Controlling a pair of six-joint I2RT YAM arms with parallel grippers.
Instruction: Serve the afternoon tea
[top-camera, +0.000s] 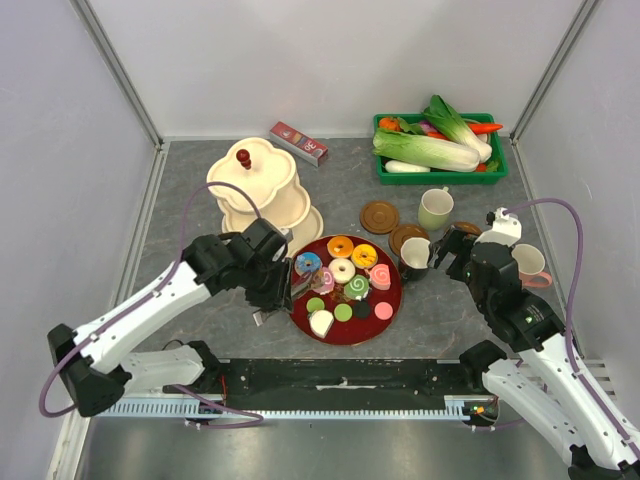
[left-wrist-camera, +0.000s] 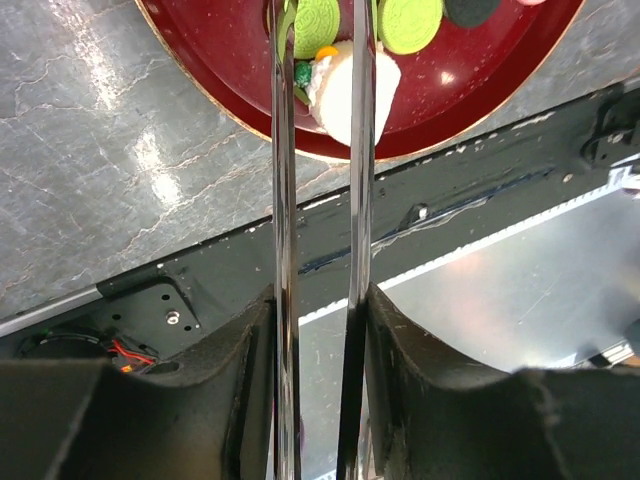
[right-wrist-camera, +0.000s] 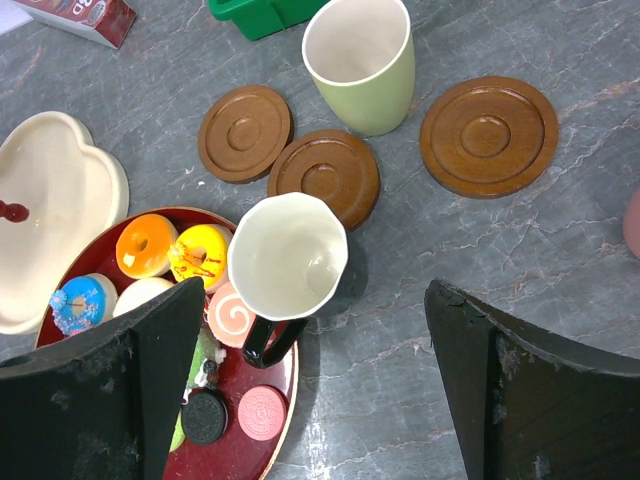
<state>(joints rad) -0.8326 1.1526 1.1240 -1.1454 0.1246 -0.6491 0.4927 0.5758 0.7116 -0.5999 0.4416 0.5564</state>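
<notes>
A round red tray (top-camera: 399, 290) holds donuts, swirl cakes and round sweets. My left gripper (top-camera: 285, 285) (left-wrist-camera: 318, 295) is shut on metal tongs (left-wrist-camera: 283, 200). The tongs' blades reach over the tray's left edge towards a pink swirl cake (left-wrist-camera: 340, 95). I cannot tell whether they touch it. My right gripper (top-camera: 445, 250) (right-wrist-camera: 312, 300) hangs open above the black mug (right-wrist-camera: 288, 258), which stands against the tray's right rim. A pale green mug (right-wrist-camera: 360, 60) stands behind three brown coasters (right-wrist-camera: 244, 132) (right-wrist-camera: 324, 176) (right-wrist-camera: 488, 135). A pinkish mug (top-camera: 528, 265) sits beside the right arm.
A cream tiered stand (top-camera: 255, 185) rises left of the tray. The green crate (top-camera: 440, 150) of vegetables is at the back right, and a red box (top-camera: 298, 142) lies at the back. The black base rail (left-wrist-camera: 200, 290) runs along the near edge.
</notes>
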